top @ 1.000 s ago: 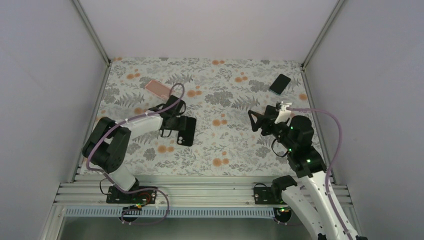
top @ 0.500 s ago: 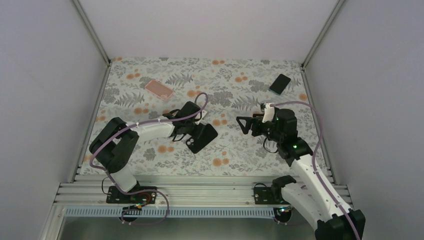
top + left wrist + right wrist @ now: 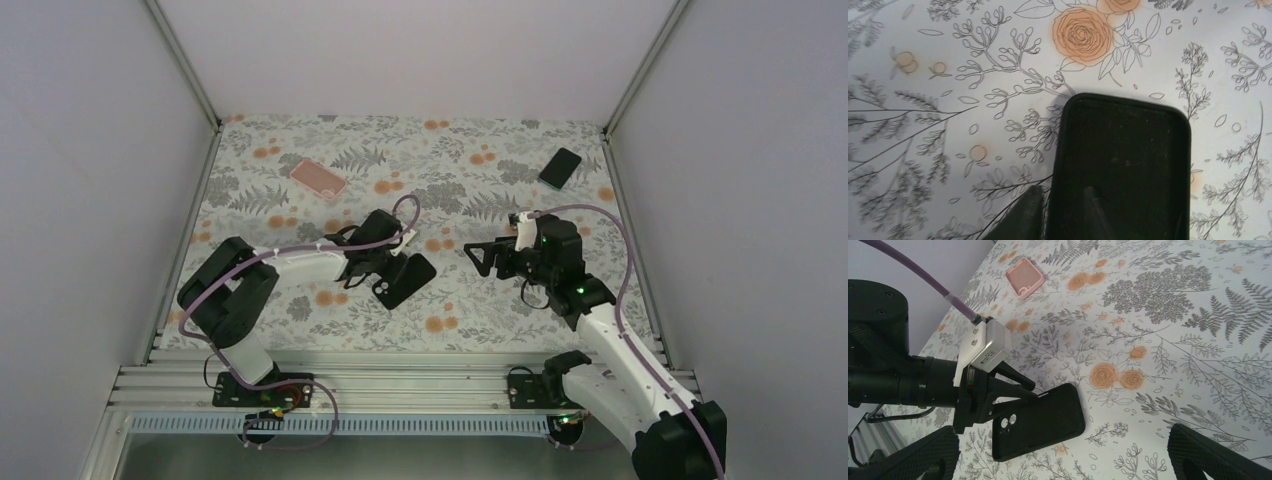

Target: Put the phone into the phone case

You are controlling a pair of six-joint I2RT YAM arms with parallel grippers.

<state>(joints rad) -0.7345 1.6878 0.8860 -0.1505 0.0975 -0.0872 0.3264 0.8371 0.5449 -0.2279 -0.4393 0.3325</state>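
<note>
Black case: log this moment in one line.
black case on table | left gripper jaws astride its side wall, grip unclear | right gripper open, empty | phone at far right corner, untouched

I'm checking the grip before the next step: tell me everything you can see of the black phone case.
The black phone case is matte and rubbery-looking, with rounded corners, a raised rim and two camera holes at one end. It lies empty, hollow side up, on the flowered cloth near the table's middle. Fingers of the left gripper straddle one long wall by the camera end; whether they pinch it cannot be told.
</note>
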